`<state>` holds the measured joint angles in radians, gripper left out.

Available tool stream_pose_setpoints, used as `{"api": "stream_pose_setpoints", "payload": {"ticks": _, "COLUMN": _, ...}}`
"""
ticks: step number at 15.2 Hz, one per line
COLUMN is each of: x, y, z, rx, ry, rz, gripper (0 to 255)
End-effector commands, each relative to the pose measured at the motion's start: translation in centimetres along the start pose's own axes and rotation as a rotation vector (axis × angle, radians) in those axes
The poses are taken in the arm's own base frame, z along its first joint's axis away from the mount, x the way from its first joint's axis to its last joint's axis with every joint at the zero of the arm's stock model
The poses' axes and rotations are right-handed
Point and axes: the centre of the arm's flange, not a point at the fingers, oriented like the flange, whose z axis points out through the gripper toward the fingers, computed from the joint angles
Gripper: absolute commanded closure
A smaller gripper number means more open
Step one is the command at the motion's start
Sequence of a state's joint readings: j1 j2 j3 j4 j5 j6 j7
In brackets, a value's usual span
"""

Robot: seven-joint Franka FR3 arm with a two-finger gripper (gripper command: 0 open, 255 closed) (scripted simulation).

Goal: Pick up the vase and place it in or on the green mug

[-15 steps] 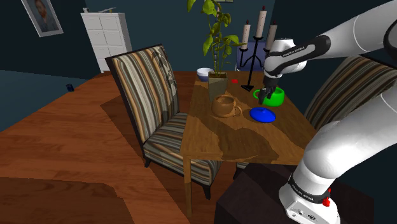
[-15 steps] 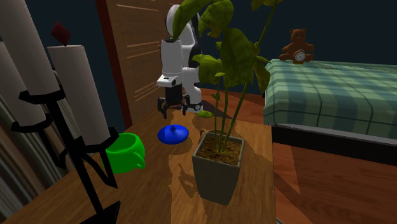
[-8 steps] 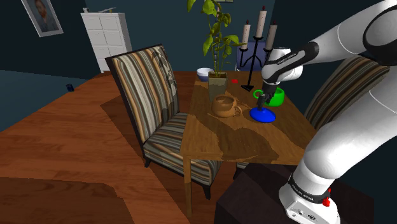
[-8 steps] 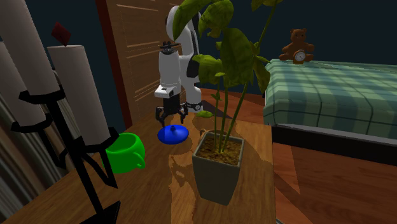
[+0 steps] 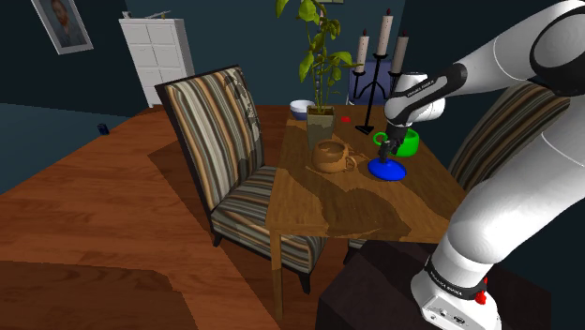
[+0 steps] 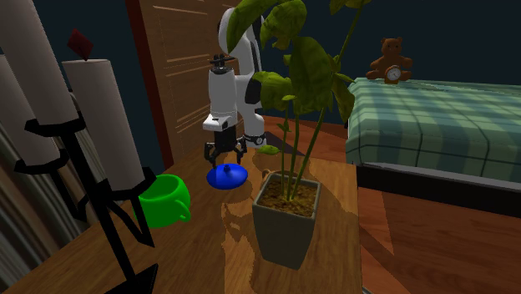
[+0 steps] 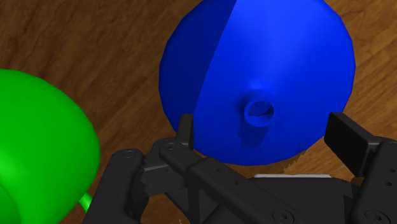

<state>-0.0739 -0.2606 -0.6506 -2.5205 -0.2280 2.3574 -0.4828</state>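
Jaws wide apart, either side of the blue vase's (image 7: pixel 267 63) small neck, not touching it; gripper (image 7: pixel 264 127) hangs just above. Vase sits upright on the table (image 5: pixel 319 202), just beside the green mug (image 7: pixel 38 127), near a potted plant (image 6: pixel 285 213).

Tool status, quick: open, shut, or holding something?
Tool: open, holding nothing, poised over the blue vase.
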Motion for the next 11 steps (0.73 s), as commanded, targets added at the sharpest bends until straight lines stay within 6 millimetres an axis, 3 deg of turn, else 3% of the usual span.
{"api": "stream_pose_setpoints", "payload": {"ticks": 1, "x": 0.00, "y": 0.00, "z": 0.00, "rx": 0.000, "ry": 0.000, "rz": 0.000, "gripper": 0}}
{"api": "stream_pose_setpoints", "payload": {"ticks": 2, "x": 0.00, "y": 0.00, "z": 0.00, "rx": 0.000, "ry": 0.000, "rz": 0.000, "gripper": 255}}
{"api": "stream_pose_setpoints", "payload": {"ticks": 11, "x": 0.00, "y": 0.00, "z": 0.01, "rx": 0.000, "ry": 0.000, "rz": 0.000, "gripper": 255}}
